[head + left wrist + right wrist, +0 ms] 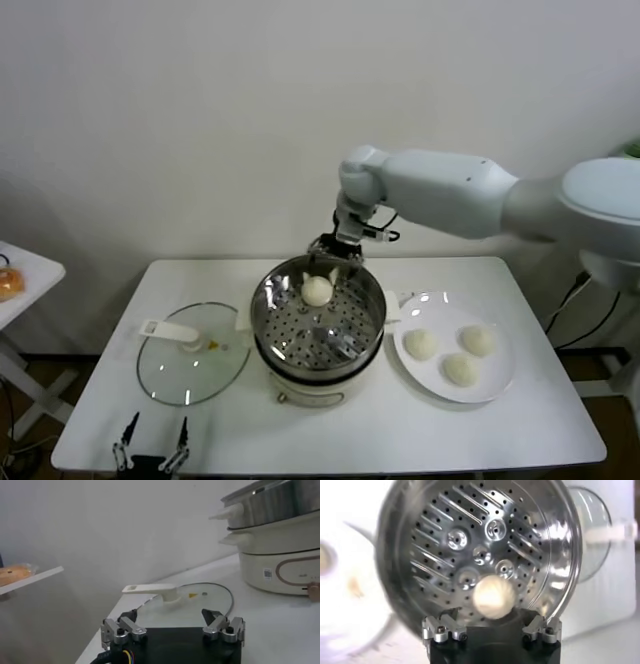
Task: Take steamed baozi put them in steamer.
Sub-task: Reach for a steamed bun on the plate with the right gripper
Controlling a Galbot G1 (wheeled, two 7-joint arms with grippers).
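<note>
One steamed baozi (317, 291), round and smooth, sits in the steamer (290, 345) by its back wall. Three more wait on the white plate (497, 382) near the bench's right edge. The right gripper (334, 250) hangs just above it, wide open, probably holding nothing

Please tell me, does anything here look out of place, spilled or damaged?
Nothing stands out. One baozi lies in the steamer, three wait on the plate, and the glass lid lies flat beside the pot. Nothing is spilled.
</note>
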